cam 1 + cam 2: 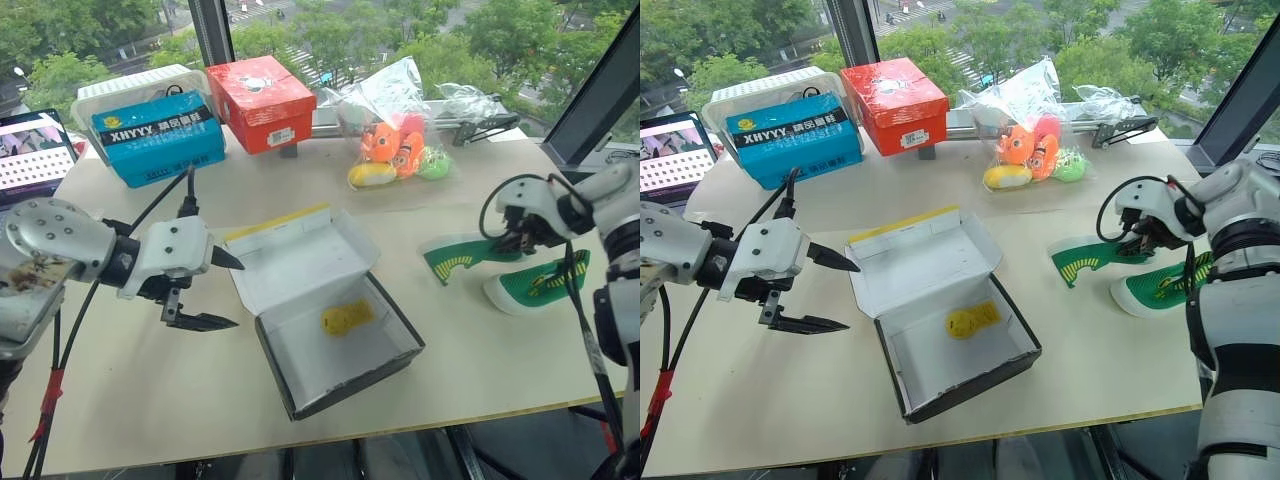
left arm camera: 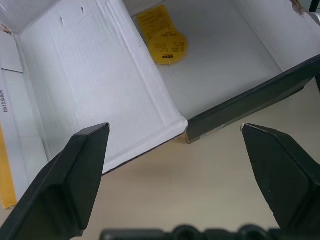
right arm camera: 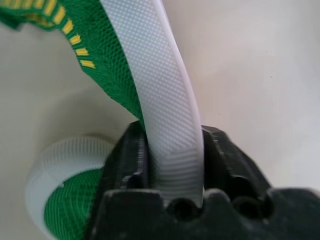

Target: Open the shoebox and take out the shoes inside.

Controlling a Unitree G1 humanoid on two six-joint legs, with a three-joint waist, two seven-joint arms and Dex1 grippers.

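Note:
The shoebox (image 1: 350, 385) stands open mid-table, its white-lined lid (image 1: 300, 255) folded back. Inside lies a yellow tag (image 1: 346, 317). My left gripper (image 1: 238, 293) hovers open just left of the box, level with its far-left corner, holding nothing. To the right of the box, one green shoe (image 1: 460, 258) with a yellow pattern hangs tilted, its toe near the table. My right gripper (image 1: 517, 243) is shut on that shoe's white sole (image 3: 172, 115). The other green shoe (image 1: 535, 285) lies on the table right beside it.
A blue box (image 1: 160, 138) and a red-orange box (image 1: 262, 100) stand at the back of the table. A clear plastic bag of plush toys (image 1: 395, 145) lies back right. A laptop (image 1: 35, 150) sits at the far left. The table's front edge runs just below the shoebox.

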